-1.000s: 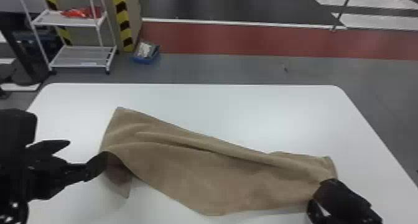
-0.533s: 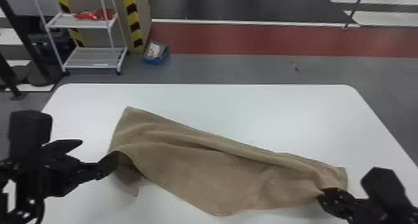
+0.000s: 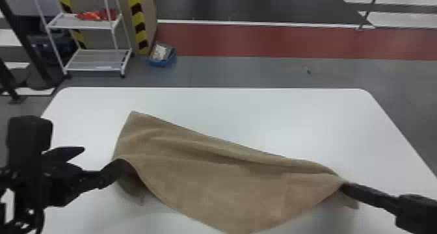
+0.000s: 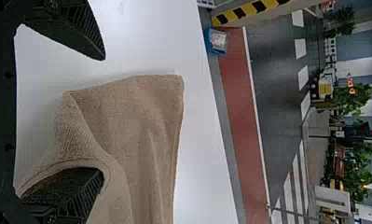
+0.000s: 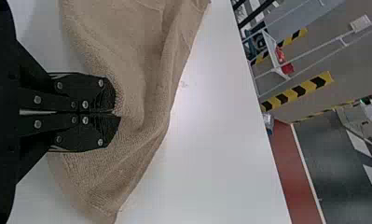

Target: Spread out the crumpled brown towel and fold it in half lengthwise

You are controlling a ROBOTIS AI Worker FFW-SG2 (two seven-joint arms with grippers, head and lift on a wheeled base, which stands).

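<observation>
1. Left gripper: its jaws stand wide apart, one finger tucked under the cloth and the other off it, so nothing is clamped there
2. Right gripper: its jaws are together, pinching the towel near its right end
3. A hard pull to the right could drag the left end off that lone finger and bunch it up, since nothing grips it
4. Closing the left jaws here may catch a thick wad or two layers, because the cloth bends over that finger; the spread would then come out skewed
5. The brown towel runs slantwise across the white table, its far-left corner pointing away from the robot, with long creases along it, a near edge bowing towards the robot between the grippers, and flaps showing underneath at both ends
</observation>
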